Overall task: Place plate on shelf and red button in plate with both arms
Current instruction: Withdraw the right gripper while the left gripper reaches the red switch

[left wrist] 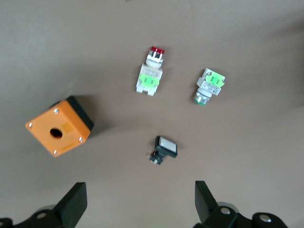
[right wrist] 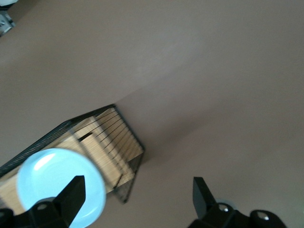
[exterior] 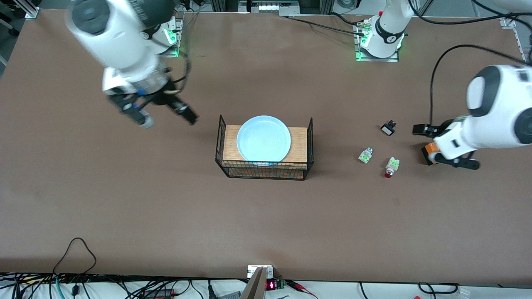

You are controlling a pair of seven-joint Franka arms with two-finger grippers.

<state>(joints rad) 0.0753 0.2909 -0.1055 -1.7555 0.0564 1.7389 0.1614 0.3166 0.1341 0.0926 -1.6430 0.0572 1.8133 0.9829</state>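
Front view: plate rests on the wooden top of a wire rack, mid-worktop. Red button lies on the worktop toward the left arm's end, beside a white-green part.

Left wrist view: left gripper, fingers wide apart, empty, over the red button, black-and-white part and orange box.

Right wrist view: right gripper, fingers wide apart, empty, beside the rack.

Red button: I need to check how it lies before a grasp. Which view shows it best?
The left wrist view: the red button lies on its side on the table, apart from the other parts, red tip, white body and green tab plain. The front view shows it tiny, beside the open left gripper. The right wrist view lacks it.
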